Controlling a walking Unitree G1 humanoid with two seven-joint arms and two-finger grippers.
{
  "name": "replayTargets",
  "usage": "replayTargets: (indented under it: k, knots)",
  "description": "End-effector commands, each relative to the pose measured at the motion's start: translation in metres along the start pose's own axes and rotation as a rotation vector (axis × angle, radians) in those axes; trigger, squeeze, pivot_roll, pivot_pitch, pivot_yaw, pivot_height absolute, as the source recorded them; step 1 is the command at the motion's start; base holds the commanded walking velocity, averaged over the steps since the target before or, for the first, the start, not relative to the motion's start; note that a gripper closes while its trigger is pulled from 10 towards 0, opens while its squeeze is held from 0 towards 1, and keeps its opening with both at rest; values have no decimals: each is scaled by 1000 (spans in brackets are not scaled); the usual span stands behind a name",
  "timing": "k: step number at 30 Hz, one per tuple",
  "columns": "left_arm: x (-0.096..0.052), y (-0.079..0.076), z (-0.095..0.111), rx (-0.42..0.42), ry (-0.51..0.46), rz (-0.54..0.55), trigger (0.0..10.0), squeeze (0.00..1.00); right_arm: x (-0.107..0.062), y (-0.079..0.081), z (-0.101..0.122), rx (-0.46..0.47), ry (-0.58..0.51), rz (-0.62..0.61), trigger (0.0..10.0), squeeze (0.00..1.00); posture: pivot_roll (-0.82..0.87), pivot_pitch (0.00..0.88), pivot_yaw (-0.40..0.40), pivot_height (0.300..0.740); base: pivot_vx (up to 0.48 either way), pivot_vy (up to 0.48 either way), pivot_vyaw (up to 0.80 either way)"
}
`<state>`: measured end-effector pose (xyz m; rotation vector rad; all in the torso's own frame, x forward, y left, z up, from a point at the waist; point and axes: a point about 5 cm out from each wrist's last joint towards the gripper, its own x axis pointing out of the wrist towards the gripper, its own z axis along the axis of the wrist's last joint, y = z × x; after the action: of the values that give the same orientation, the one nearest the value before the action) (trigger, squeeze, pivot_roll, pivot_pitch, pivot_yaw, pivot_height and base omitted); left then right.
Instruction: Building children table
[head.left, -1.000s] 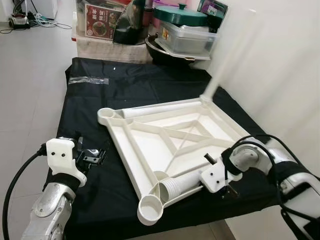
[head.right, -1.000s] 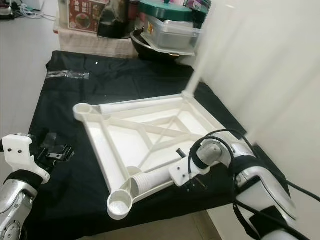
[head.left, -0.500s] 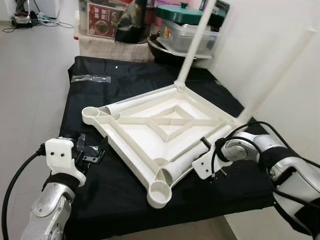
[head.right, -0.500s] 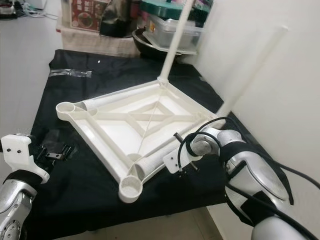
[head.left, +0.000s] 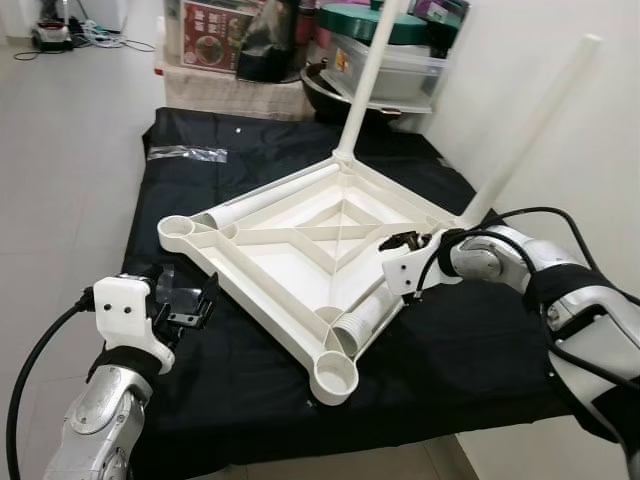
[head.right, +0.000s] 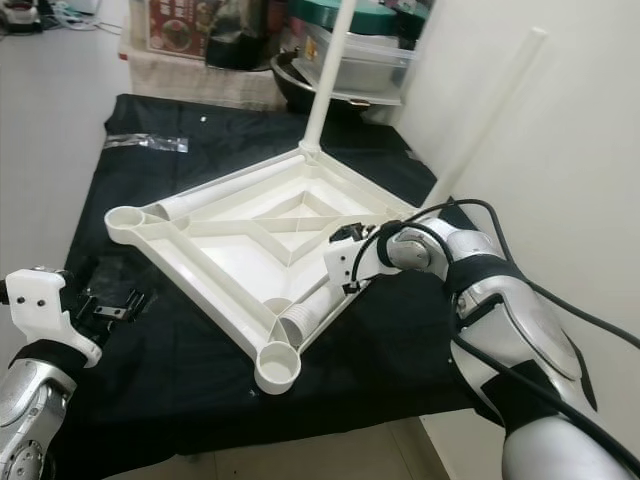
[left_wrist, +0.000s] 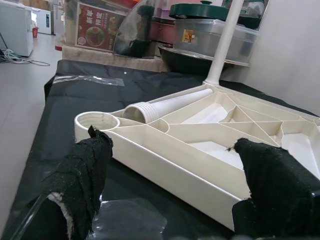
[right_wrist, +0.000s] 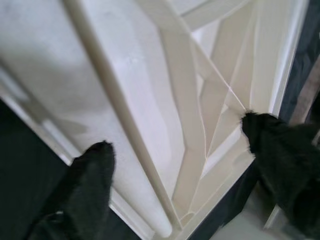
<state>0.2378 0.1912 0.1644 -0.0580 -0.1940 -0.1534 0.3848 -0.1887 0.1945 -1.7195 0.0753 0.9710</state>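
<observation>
The white children's tabletop (head.left: 250, 298) lies upside down on a black cloth (head.left: 200, 180). Two white legs stand upright in its corners, one at the far corner (head.left: 365, 80) and one at the right corner (head.left: 530, 125). Two loose legs lie inside the frame, one by the near right edge (head.left: 368, 312) and one along the far left edge (head.left: 265, 205). The left socket (head.left: 175, 228) and the front socket (head.left: 335, 375) are empty. My right gripper (head.left: 405, 240) hovers open over the right rim, its fingers (right_wrist: 92, 170) spread across the white ribs. My left gripper (head.left: 188, 303) stands open left of the tabletop, holding nothing.
A strip of clear tape lies at the cloth's far left. Behind the cloth stand boxes, a dark wok (head.left: 330, 95) and a green-lidded container (head.left: 380, 25). A white wall (head.left: 600, 150) runs close along the right. Tiled floor (head.left: 60, 150) opens to the left.
The tabletop has turned on the cloth, bringing the second upright leg into view. My right gripper has moved from the near edge up to the right rim. The left gripper has barely moved.
</observation>
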Motion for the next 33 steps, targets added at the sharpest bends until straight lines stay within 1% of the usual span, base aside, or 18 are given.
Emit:
replayTargets:
  k: [1, 2, 5, 6, 7, 8, 9, 10, 14, 17, 18, 19, 22, 24, 25, 29, 30, 33]
  knots:
    - [-1, -2, -5, -11, 14, -7, 10000, 0, -14, -10, -12, 65, 29, -21, 10000, 1000, 144, 0, -215, 740, 0, 0, 0]
    - [-2, -2, -4, -10, 14, -7, 10000, 0, -22, -24, -14, 185, -19, -64, 10000, 1000, 142, 0, -216, 740, 0, 0, 0]
    - [-2, -2, -4, -10, 14, -7, 10000, 0, -22, -24, -14, 185, -19, -64, 10000, 1000, 142, 0, -216, 740, 0, 0, 0]
    - [-2, -2, -4, -10, 14, -7, 10000, 0, -28, -33, -14, 266, -64, -93, 10000, 1000, 142, 0, -216, 740, 0, 0, 0]
    - [-2, -2, -4, -10, 14, -7, 10000, 0, -28, -33, -14, 266, -64, -93, 10000, 1000, 142, 0, -216, 740, 0, 0, 0]
    - [-2, 2, -1, -37, -25, 38, 10000, 0, -20, -68, -2, 828, -295, -387, 10000, 1000, 141, 0, -217, 740, 0, 0, 0]
    - [-2, 5, 1, -47, -39, 60, 10000, 0, -10, -71, 6, 1030, -381, -442, 10000, 1000, 142, 0, -218, 740, 0, 0, 0]
    - [-2, 5, 1, -47, -39, 60, 10000, 0, -10, -71, 6, 1030, -381, -442, 10000, 1000, 142, 0, -218, 740, 0, 0, 0]
    - [-4, 10, 3, -33, -59, 111, 10000, 0, 34, -58, 43, 1404, -446, -377, 10000, 992, 151, 0, -217, 740, 0, 0, 0]
    - [-5, 11, 4, -29, -62, 118, 10000, 0, 40, -56, 50, 1460, -460, -349, 10000, 992, 151, 0, -217, 740, 0, 0, 0]
    - [-4, 11, 4, -30, -61, 120, 10000, 0, 55, -46, 74, 1470, -514, -246, 10000, 851, 151, 0, -213, 740, 0, 0, 0]
    - [-4, 11, 4, -30, -61, 120, 10000, 0, 55, -46, 74, 1470, -514, -246, 10000, 851, 151, 0, -213, 740, 0, 0, 0]
    - [-3, 12, 3, -32, -60, 124, 10000, 0, 76, -30, 118, 1525, -636, -54, 10000, 796, 162, 0, -217, 740, 0, 0, 0]
    - [-3, 12, 3, -32, -60, 124, 10000, 0, 76, -30, 118, 1525, -636, -54, 10000, 796, 162, 0, -217, 740, 0, 0, 0]
    - [-3, 12, 3, -32, -60, 127, 10000, 0, 81, -22, 127, 1543, -624, 10, 10000, 678, 165, 0, -221, 740, 0, 0, 0]
    - [-4, 13, 3, -34, -60, 131, 10000, 0, 85, -10, 145, 1554, -631, 136, 10000, 604, 163, 0, -221, 740, 0, 0, 0]
    - [-4, 13, 3, -35, -60, 132, 10000, 0, 83, -7, 152, 1548, -655, 176, 10000, 502, 159, 0, -217, 740, 0, 0, 0]
    - [-4, 12, 3, -38, -61, 131, 10000, 0, 82, -3, 156, 1527, -659, 210, 10000, 478, 158, 0, -217, 740, 0, 0, 0]
